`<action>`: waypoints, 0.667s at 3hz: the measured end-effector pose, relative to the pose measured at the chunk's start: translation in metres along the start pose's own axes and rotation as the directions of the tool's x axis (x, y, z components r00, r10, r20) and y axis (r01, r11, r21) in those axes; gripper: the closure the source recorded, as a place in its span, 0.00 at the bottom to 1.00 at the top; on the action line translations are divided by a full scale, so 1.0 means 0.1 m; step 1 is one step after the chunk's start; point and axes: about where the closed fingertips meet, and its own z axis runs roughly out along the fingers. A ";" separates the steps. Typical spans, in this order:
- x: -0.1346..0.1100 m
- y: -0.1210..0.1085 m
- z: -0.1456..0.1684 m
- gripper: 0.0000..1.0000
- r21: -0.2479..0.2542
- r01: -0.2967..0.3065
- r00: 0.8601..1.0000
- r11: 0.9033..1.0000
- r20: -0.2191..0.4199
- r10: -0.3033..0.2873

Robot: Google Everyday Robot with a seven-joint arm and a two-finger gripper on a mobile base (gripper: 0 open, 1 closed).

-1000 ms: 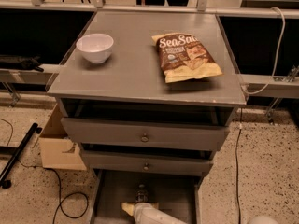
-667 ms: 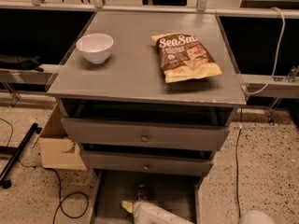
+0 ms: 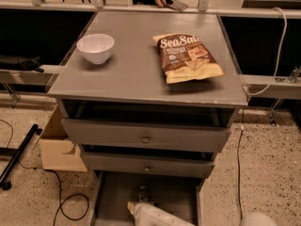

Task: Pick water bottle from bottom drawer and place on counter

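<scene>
Water bottle (image 3: 142, 192): stood out only as a small, dim shape on the floor of the bottom drawer, near its middle and towards the cabinet. Its cap and label were too dark for me to make out.
Bottom drawer (image 3: 109, 199): was pulled out at the foot of the cabinet, a shallow grey tray with low walls on either side.
Gripper (image 3: 134, 206): was down inside the bottom drawer, just beside the bottle on the near side, with a pale tan tip showing at the left of my white casing. It was closing, but I could not tell whether it was still wide, narrow or holding the bottle.
Arm (image 3: 157, 217): my white casing reached in from the lower edge of the view, over the drawer floor.
Upper drawer front (image 3: 188, 139): was grey with a small round knob at the centre and a dark gap above it.
Lower drawer front (image 3: 113, 164): was grey and knobbed like the upper one, sitting just above the open tray.
Counter (image 3: 136, 76): was the flat grey top of the cabinet, with light chips along its front edge.
Bowl (image 3: 95, 47): was white and upright on the left of the counter, well apart from the bag.
Chip bag (image 3: 188, 56): was brown and yellow, printed "Sea Salt", lying flat on the right half of the counter and slightly skewed.
Cardboard box (image 3: 56, 147): sat on the floor just beside the cabinet's left side.
Terrazzo floor (image 3: 268, 173): was speckled, with a black cable (image 3: 66, 208) looping on the left.
</scene>
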 end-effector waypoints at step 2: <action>0.00 0.00 0.00 0.71 0.000 0.000 1.000 1.000 0.000 0.000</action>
